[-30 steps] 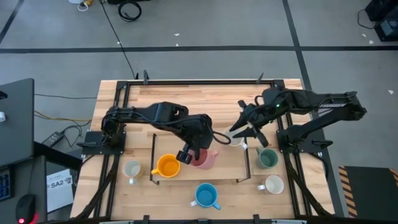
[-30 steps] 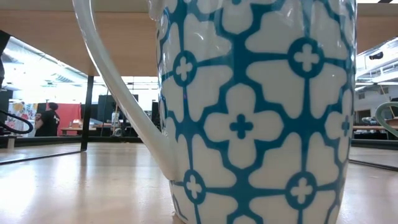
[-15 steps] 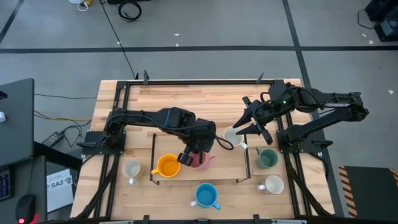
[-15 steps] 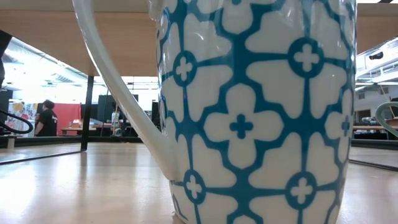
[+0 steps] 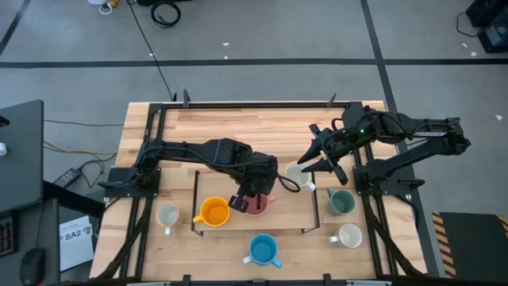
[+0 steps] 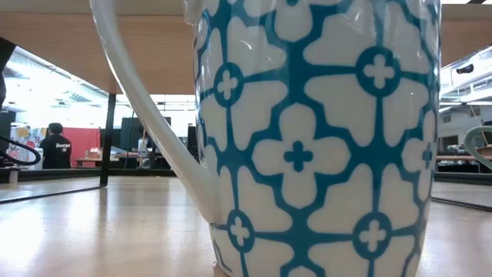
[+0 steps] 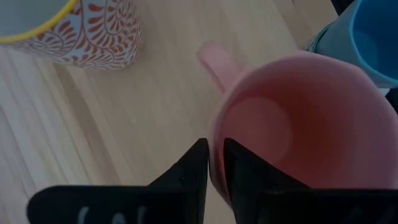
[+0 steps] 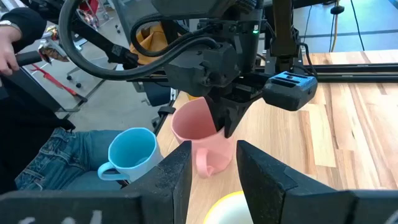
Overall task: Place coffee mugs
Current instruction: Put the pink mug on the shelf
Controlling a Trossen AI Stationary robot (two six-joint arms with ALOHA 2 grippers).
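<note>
1. High view: my left gripper [image 5: 252,195] sits over the middle of the light wooden table [image 5: 238,127], its fingers astride the rim of the pink mug [image 5: 257,204], which stands on a raised shelf just beside the orange mug [image 5: 213,212].
2. Left wrist view: my two dark fingers [image 7: 193,168] stand close together with the pink mug's [image 7: 298,124] wall between them, one inside the rim and one outside; the orange-patterned mug [image 7: 74,28] and a blue mug [image 7: 373,37] stand on the pale planks nearby.
3. High view: my right gripper [image 5: 317,159] rests near the table's right side, fingers parted, above a cream mug [image 5: 298,175]; I cannot tell whether it touches the mug.
4. High view: a dark green mug [image 5: 341,202], a white mug [image 5: 348,235], the blue mug [image 5: 263,249] and another pale mug [image 5: 167,216] stand apart along the near half of the table; the orange and pink mugs stand on a raised wooden shelf with thin black legs.
5. Low view: a white mug with blue floral pattern [image 6: 315,131] fills the picture; a person in dark clothes [image 6: 55,146] shows far off in the room.
6. Right wrist view: a person's jeans [image 8: 59,152] show beside the table.
7. High view: grey floor with dark tape lines [image 5: 238,61] surrounds the table.
</note>
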